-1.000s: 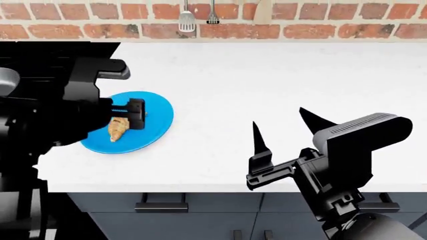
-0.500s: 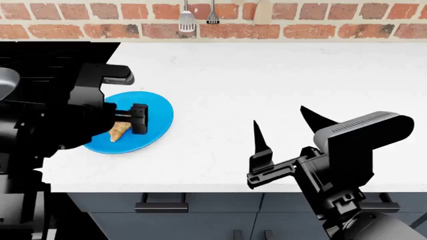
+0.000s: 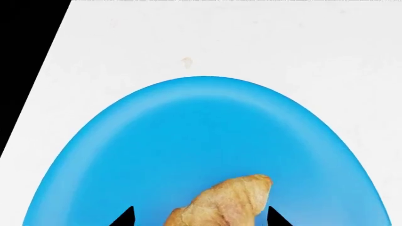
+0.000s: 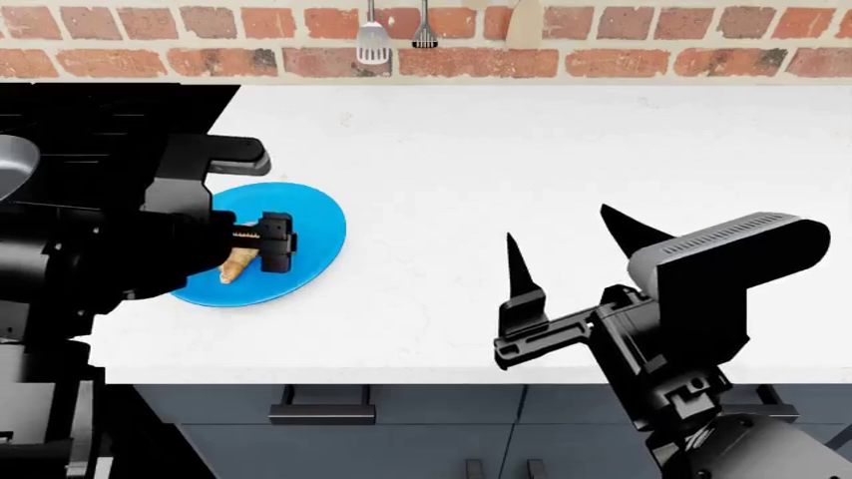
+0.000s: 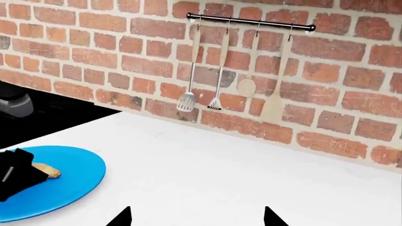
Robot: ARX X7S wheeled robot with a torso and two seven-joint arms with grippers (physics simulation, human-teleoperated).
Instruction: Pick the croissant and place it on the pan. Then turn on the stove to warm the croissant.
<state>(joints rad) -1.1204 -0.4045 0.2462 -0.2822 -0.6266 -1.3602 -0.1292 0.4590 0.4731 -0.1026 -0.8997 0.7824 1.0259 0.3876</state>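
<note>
Hanging over the near edge of the white desk (image 4: 533, 180), the right gripper (image 4: 566, 261) has its two fingers (image 4: 517, 267) spread wide, holding nothing. Farther in, the left gripper (image 3: 199, 220) is down at the blue plate (image 3: 207, 136), its fingers (image 3: 125, 217) wide apart on either side of the croissant (image 3: 226, 202), tips not visibly pressing it. That croissant lies around the plate's middle. Beyond the plate, utensils (image 5: 188, 101) hang on the brick wall (image 5: 351, 70).

No readable text, labels, brands or numbers appear on anything
</note>
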